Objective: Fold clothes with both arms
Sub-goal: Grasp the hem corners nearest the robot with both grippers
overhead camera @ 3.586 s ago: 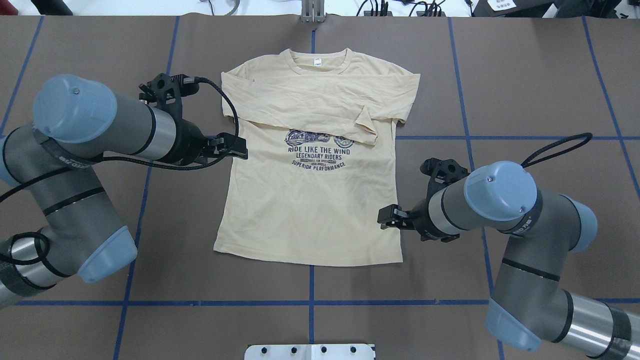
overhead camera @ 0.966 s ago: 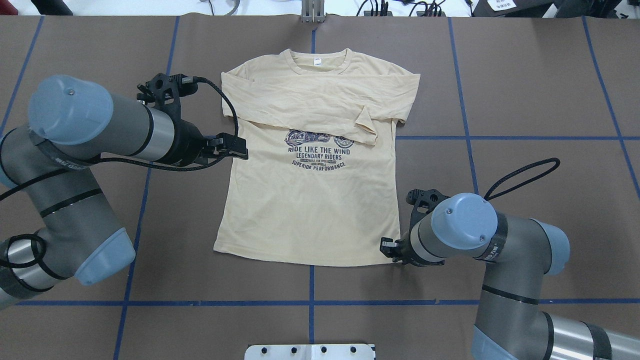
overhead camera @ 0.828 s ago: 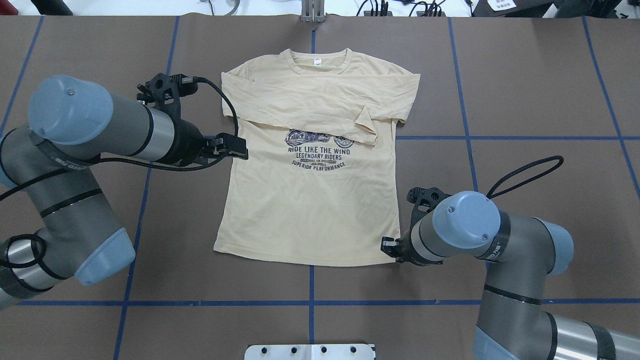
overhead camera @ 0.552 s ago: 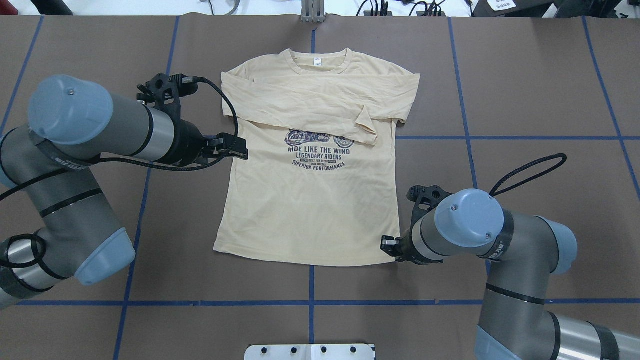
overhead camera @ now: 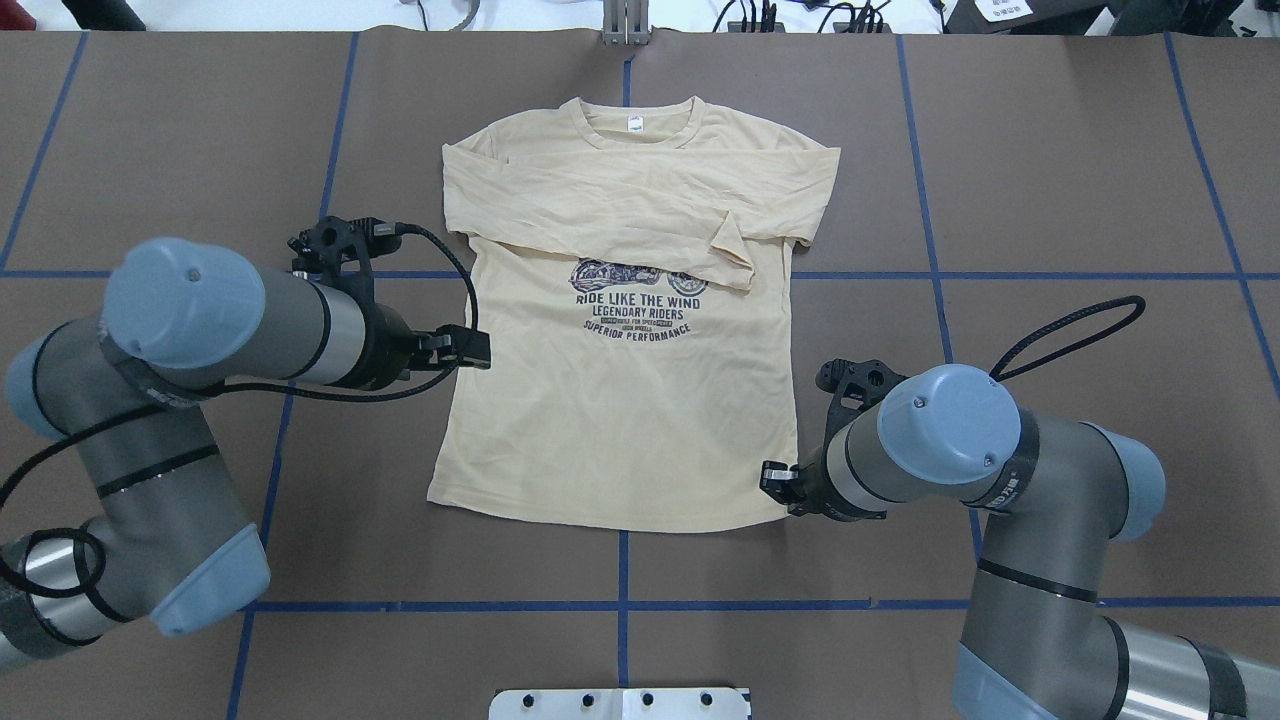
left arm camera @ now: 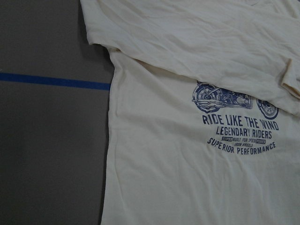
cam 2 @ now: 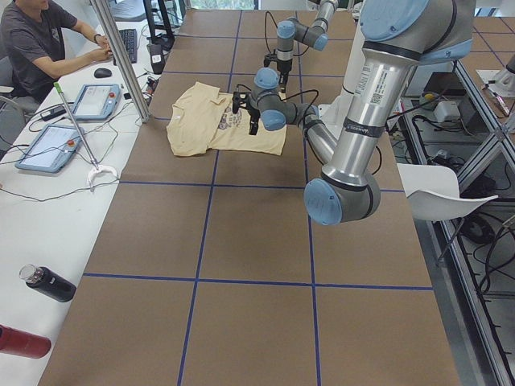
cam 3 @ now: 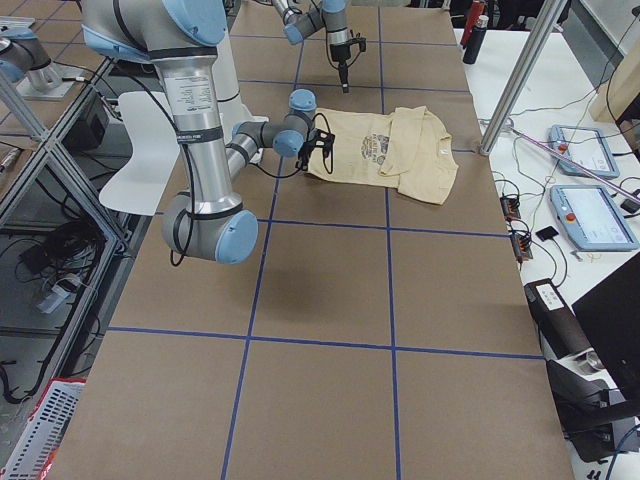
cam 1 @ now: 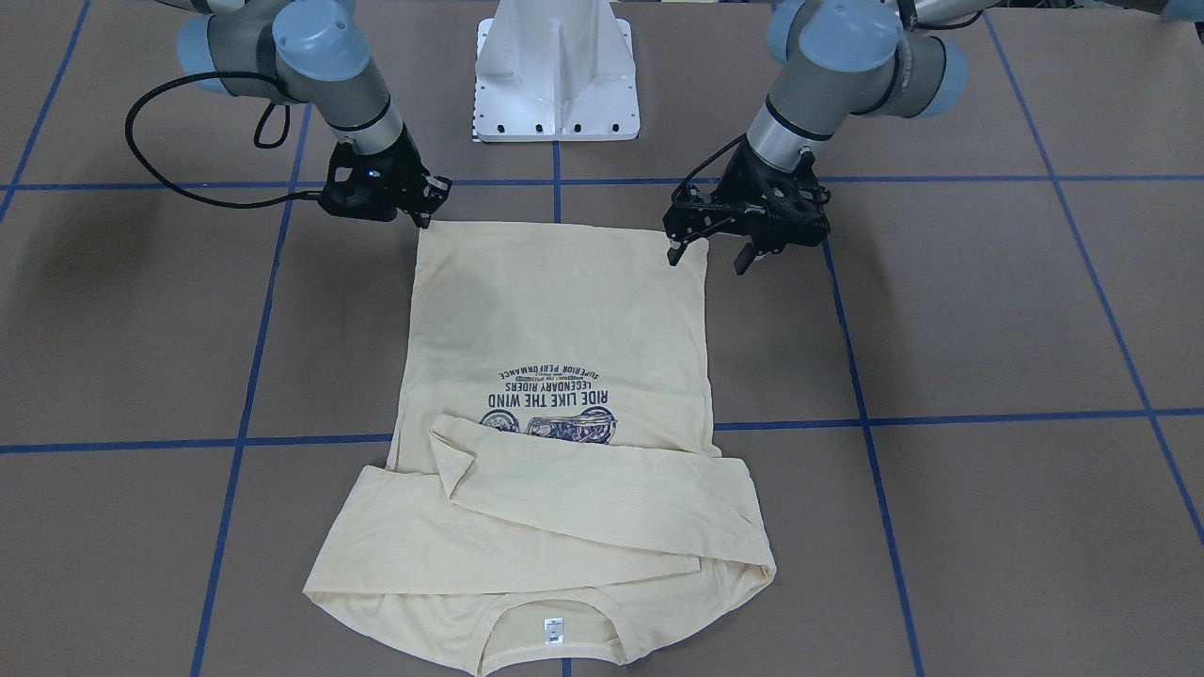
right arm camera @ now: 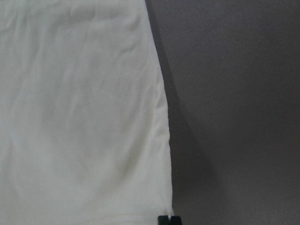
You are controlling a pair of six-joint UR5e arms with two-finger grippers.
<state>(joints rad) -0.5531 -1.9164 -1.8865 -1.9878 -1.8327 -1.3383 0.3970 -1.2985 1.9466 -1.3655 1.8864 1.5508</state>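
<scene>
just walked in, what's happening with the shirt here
A cream T-shirt lies flat, print up, on the brown table, part-way through being folded: its sleeves are already laid across the chest. The right gripper is down at the hem corner on its side; whether it has gripped the cloth cannot be told. The left gripper hovers above the shirt's other side edge, fingers open, holding nothing.

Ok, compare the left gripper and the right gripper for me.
The left gripper stands open, fingers spread. The right gripper shows its tips close together, and it is shut. The left gripper hangs beside the T-shirt's side edge, about level with the print, while the right gripper sits at a hem corner. Both are black and point down, and the T-shirt lies flat.
</scene>
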